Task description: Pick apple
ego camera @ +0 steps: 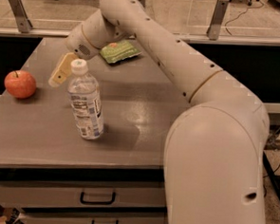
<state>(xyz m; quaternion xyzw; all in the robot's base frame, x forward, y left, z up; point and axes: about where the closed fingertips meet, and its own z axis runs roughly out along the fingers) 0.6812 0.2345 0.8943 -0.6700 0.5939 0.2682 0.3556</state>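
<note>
The apple (20, 83) is small, round and red-orange with a short dark stem. It sits near the left edge of the grey table (129, 132). My gripper (59, 75) hangs above the table to the right of the apple, apart from it, just behind the cap of a clear water bottle (85, 102). Its tan fingers (62, 69) point down and to the left, toward the apple. The white arm reaches in from the right foreground.
The upright water bottle stands between the arm and the table's front left. A green snack bag (119, 51) lies at the back of the table. Drawers with dark handles (97, 197) sit below the tabletop. A railing runs behind the table.
</note>
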